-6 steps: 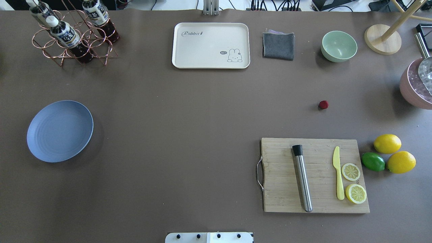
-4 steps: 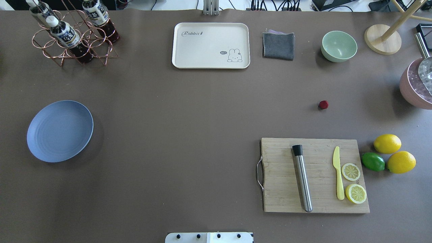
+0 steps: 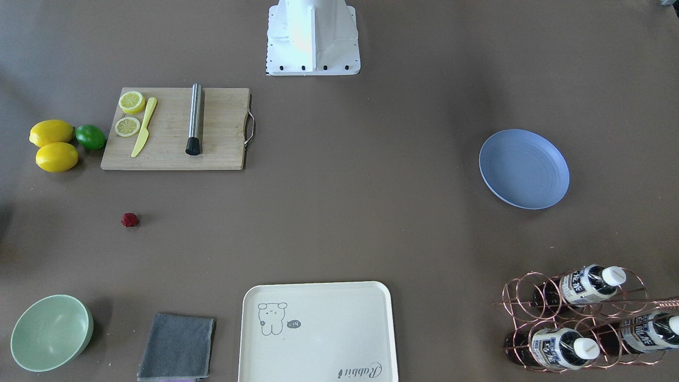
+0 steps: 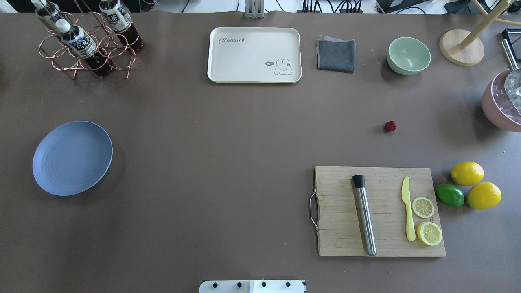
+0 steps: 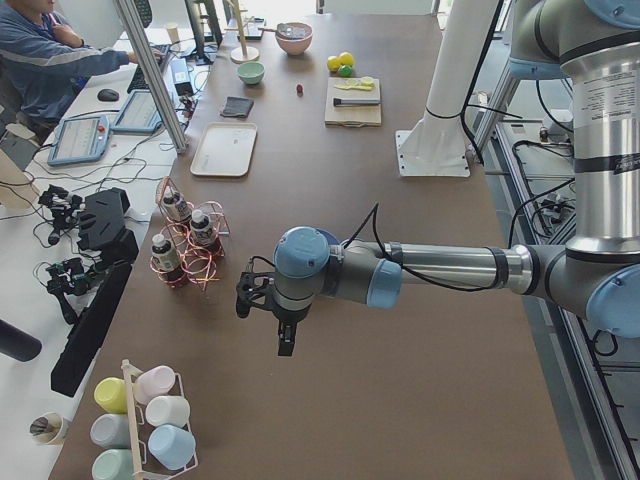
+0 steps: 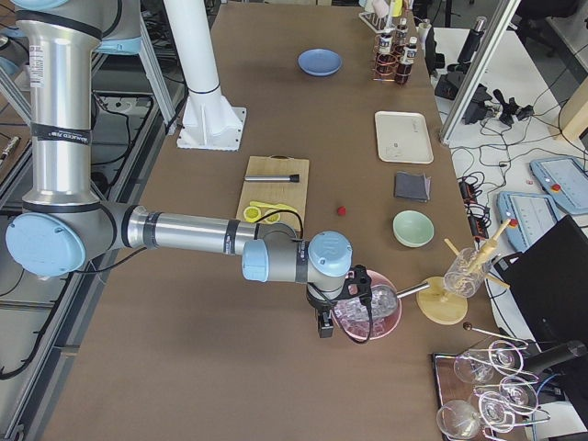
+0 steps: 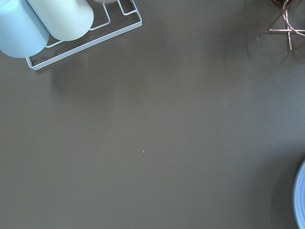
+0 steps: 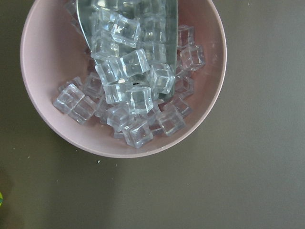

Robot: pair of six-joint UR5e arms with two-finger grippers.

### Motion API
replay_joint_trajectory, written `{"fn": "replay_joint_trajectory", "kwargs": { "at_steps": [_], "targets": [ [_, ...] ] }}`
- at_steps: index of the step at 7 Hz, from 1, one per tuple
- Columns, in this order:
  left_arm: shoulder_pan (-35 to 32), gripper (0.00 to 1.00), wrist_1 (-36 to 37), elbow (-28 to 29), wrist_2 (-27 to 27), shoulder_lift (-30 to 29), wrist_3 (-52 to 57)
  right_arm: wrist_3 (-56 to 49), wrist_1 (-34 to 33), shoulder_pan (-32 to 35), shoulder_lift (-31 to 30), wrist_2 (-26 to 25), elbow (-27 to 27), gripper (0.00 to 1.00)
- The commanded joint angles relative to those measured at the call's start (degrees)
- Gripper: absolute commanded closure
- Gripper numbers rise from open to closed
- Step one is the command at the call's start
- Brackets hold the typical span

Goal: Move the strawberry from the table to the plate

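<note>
The strawberry (image 4: 390,126) (image 3: 129,219) (image 6: 341,210) lies alone on the table (image 4: 228,134), between the green bowl and the cutting board. The blue plate (image 4: 72,158) (image 3: 524,168) (image 6: 319,62) sits empty far over on the robot's left side. My left gripper (image 5: 284,348) hangs over bare table beyond the plate, near the bottle rack; I cannot tell if it is open or shut. My right gripper (image 6: 322,329) hovers beside the pink ice bowl, well away from the strawberry; I cannot tell its state either. Neither gripper shows in the overhead or front views.
A wooden cutting board (image 4: 380,211) carries a steel rod, a yellow knife and lemon slices. Beside it lie two lemons (image 4: 467,173) and a lime (image 4: 449,195). A cream tray (image 4: 254,55), grey cloth (image 4: 336,55), green bowl (image 4: 408,55), bottle rack (image 4: 87,40) and pink ice bowl (image 8: 123,76) stand around.
</note>
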Motion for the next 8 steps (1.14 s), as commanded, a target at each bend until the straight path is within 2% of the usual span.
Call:
{"fn": "replay_joint_trajectory", "kwargs": {
  "at_steps": [1, 2, 3, 4, 5, 6, 7, 8],
  "targets": [
    [0.1, 0.01, -1.5, -0.1, -0.1, -0.4, -0.1, 0.0, -0.1, 0.0, 0.3, 0.2, 0.7, 0.00],
    [0.2, 0.01, -1.6, -0.2, -0.1, -0.5, -0.1, 0.0, -0.1, 0.0, 0.2, 0.7, 0.6, 0.00],
    [0.6, 0.01, -5.4, 1.0, 0.0, -3.1, -0.5, 0.0, -0.1, 0.0, 0.2, 1.0, 0.6, 0.00],
    [1.1, 0.01, -5.8, 2.9, -0.7, -4.2, -0.3, -0.1, 0.0, 0.0, 0.2, 1.4, 0.7, 0.00],
    [1.5, 0.01, -7.2, 3.4, -3.2, -4.2, 0.0, -0.1, 1.5, 0.0, 0.7, 2.2, 0.6, 0.00],
    [2.9, 0.01, -11.8, 3.0, -6.2, -4.4, -0.2, 0.3, 7.0, -0.3, 0.7, 3.1, 0.0, 0.00],
    [5.0, 0.01, -19.7, 4.2, -6.0, -4.0, -0.6, 4.2, 8.5, -1.7, 0.7, 2.8, 0.6, 0.00],
    [8.3, 0.01, -22.2, 6.0, -6.0, -4.7, -0.4, 8.4, 11.4, -4.3, 0.7, 2.6, 0.7, 0.00]
  ]
}}
